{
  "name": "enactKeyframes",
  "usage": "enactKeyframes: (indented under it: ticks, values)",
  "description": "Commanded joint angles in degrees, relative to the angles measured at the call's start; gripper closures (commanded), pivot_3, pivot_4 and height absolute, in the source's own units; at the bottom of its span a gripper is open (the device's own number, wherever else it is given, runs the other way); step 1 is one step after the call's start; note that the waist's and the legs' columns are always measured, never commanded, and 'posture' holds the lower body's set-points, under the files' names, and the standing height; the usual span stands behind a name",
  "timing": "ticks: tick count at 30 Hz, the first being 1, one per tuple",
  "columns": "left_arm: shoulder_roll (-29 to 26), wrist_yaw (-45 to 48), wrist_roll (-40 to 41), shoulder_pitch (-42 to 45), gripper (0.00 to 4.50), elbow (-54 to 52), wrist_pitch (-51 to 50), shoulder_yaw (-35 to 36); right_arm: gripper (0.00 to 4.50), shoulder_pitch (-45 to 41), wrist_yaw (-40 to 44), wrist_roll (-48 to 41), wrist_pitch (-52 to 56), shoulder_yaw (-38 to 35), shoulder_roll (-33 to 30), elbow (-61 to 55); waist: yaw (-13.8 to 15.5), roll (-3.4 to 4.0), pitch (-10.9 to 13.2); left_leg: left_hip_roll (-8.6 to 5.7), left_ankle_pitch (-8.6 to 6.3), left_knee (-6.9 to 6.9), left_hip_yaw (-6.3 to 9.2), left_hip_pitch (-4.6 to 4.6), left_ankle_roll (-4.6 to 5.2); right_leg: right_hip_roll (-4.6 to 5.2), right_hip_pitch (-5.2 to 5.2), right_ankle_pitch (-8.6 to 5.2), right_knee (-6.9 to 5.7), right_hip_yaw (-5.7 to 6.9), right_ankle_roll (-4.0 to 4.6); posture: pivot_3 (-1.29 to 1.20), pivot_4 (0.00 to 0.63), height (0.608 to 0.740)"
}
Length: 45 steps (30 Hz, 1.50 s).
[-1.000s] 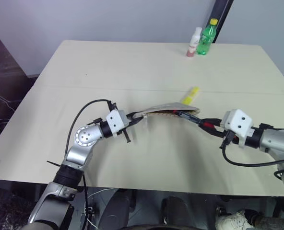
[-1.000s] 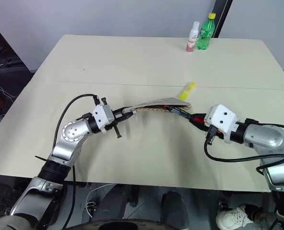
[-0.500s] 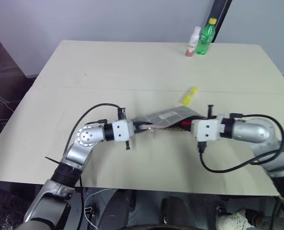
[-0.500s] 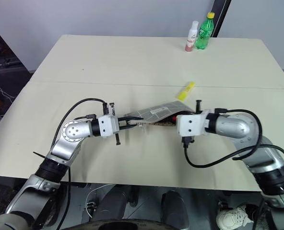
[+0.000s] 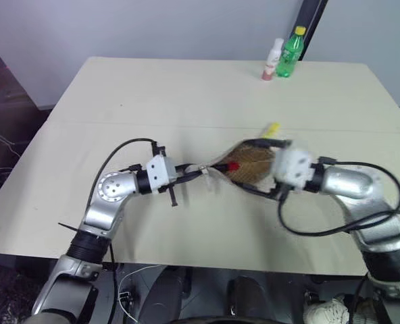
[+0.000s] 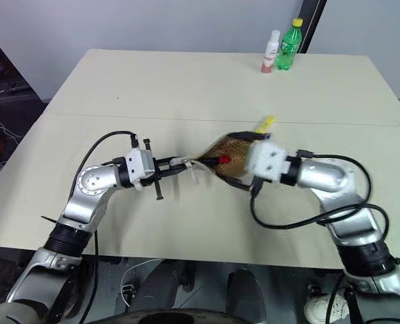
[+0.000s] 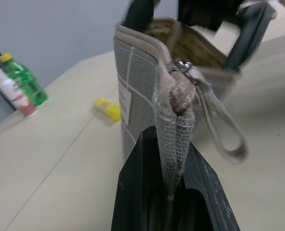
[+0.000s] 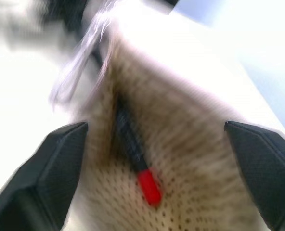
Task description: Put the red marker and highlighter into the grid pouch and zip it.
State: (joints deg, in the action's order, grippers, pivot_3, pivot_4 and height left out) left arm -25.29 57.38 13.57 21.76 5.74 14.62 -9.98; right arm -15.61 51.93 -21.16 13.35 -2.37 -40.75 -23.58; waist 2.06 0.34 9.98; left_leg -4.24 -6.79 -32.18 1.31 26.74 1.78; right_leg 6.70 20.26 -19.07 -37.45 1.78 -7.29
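The left gripper [image 5: 186, 170] is clenched on the near end of the pouch [image 5: 251, 165], its two black fingers [image 7: 135, 192] pinching the grey grid fabric just below the zipper pull, so the pouch hangs lifted off the table [image 5: 186, 94] between the two arms. From this gripper the pouch stretches toward 3 o'clock in the head view, its mouth gaping and the tan lining showing. The right gripper [image 8: 154, 139] stands released, fingers spread wide to either side of the pouch's open mouth at its 9 o'clock side in the head view. The marker [image 8: 135, 156] lies inside the pouch on the lining, straight ahead between the right gripper's fingers, red end toward the camera and black section pointing deeper in. The highlighter [image 5: 272, 127] rests on the table just past the pouch, at about 12 o'clock from the right gripper.
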Motion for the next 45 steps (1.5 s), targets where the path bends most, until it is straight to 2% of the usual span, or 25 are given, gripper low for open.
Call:
enactKeyframes:
  ticks: [1,3,5,8,10,12,15,18,22,28,33,40,43,45]
  values:
    - [-0.7,0.3,0.9,-1.4,4.5,-0.9,1.7,1.8,0.06,0.0,-2.4,-11.9,8.6,-6.2,0.1,-6.9,0.0,0.0,0.0,0.01,0.0,0.0,0.0,-0.01,0.0,0.0,0.0,0.0,0.0,0.0,0.01,0.0,0.15,0.74]
    - [-1.5,-0.1,0.9,-1.9,4.5,-0.8,1.8,2.9,0.06,-1.1,-4.7,-16.6,12.7,-9.3,0.0,-7.0,0.1,0.0,0.0,0.05,-0.01,0.0,0.0,-0.03,-0.01,-0.01,-0.01,-0.02,0.0,0.01,0.08,0.0,0.15,0.74]
    - [-2.4,-0.4,1.1,-2.5,4.5,-0.8,2.5,4.1,0.06,-3.7,-10.5,-19.0,17.8,-12.5,1.1,-2.7,0.0,0.0,0.0,0.05,-0.01,0.0,-0.01,-0.02,-0.01,0.0,-0.01,-0.1,0.0,0.0,0.29,0.0,0.15,0.74]
    - [-2.6,0.1,2.9,-3.5,4.5,-1.5,2.6,5.4,0.06,-7.1,-16.6,-12.3,18.0,-11.2,2.2,6.4,0.0,0.0,0.0,0.04,-0.01,0.0,-0.09,-0.03,-0.01,0.06,-0.01,-0.08,0.06,-0.04,0.34,0.0,0.15,0.74]
    - [-2.9,1.1,3.6,-4.2,4.5,-1.9,2.9,5.7,0.06,-11.7,-25.4,-5.4,17.3,-9.2,5.3,16.4,0.0,0.0,0.0,0.04,-0.01,0.0,-0.11,-0.01,-0.01,0.06,0.03,-0.08,0.1,-0.04,0.34,0.0,0.15,0.74]
    - [-2.8,0.9,3.5,-4.5,4.5,-1.8,3.3,5.9,0.06,-16.0,-30.6,-2.4,15.5,-8.0,10.6,24.9,-0.3,0.01,0.0,0.04,0.01,0.03,-0.14,-0.02,-0.03,0.03,0.08,-0.06,0.07,-0.05,0.35,0.0,0.15,0.74]
    - [-2.5,0.3,2.2,-5.0,4.5,-1.8,4.3,5.6,0.06,-20.5,-32.3,3.7,11.6,-2.8,16.0,35.8,-1.1,0.03,0.0,0.05,0.05,0.1,-0.13,0.01,-0.04,-0.01,0.16,0.06,-0.04,-0.04,0.14,0.0,0.15,0.74]
    - [-2.3,-0.1,2.0,-5.3,4.5,-2.6,4.5,5.5,0.06,-25.2,-34.6,7.2,8.4,-0.9,20.6,45.1,-1.7,0.06,0.0,0.04,0.13,0.16,-0.13,0.03,0.06,-0.19,0.23,0.07,-0.15,0.01,0.11,0.0,0.15,0.74]
    - [-2.7,-0.6,2.0,-6.6,4.5,-3.8,4.3,5.7,0.06,-32.2,-42.2,15.1,8.5,2.6,22.9,58.2,-1.9,0.09,0.0,0.04,0.24,0.13,-0.13,0.0,-0.05,-0.25,0.3,0.07,-0.46,0.01,0.1,0.0,0.15,0.74]
    - [-2.6,-1.4,1.6,-8.5,4.5,-5.6,3.8,5.4,0.06,-35.0,-50.8,19.0,7.0,1.9,26.3,63.5,-2.2,0.09,0.0,0.08,0.24,0.19,-0.1,-0.11,-0.32,-0.29,0.38,0.05,-0.67,-0.04,0.13,0.0,0.15,0.74]
    - [-2.2,-2.0,1.4,-8.3,4.5,-5.8,3.5,5.1,0.06,-34.4,-55.1,17.9,8.0,-0.9,30.0,64.9,-2.9,0.1,0.0,0.09,0.25,0.26,-0.1,-0.1,-0.34,-0.32,0.43,0.05,-0.7,-0.06,0.13,0.0,0.15,0.74]
    - [-2.1,-2.0,1.4,-7.1,4.5,-5.9,3.1,5.1,0.06,-32.9,-59.4,17.5,6.9,-4.7,30.1,67.4,-2.7,0.11,0.0,0.1,0.26,0.27,-0.1,-0.12,-0.36,-0.36,0.41,0.05,-0.7,-0.06,0.13,0.0,0.15,0.74]
    - [-1.9,-2.1,1.1,-7.0,4.5,-5.7,3.4,4.9,0.91,-32.4,-59.5,16.4,7.2,-6.4,30.7,68.3,-2.7,0.12,0.0,0.1,0.26,0.27,-0.1,-0.14,-0.36,-0.36,0.39,0.05,-0.7,-0.06,0.13,0.0,0.15,0.74]
    - [-1.7,-2.2,0.8,-6.9,4.5,-5.8,3.4,4.7,1.86,-32.3,-59.4,15.5,7.8,-7.4,31.1,68.6,-2.7,0.12,0.0,0.11,0.26,0.28,-0.1,-0.17,-0.36,-0.36,0.37,0.05,-0.7,-0.06,0.13,0.0,0.15,0.74]
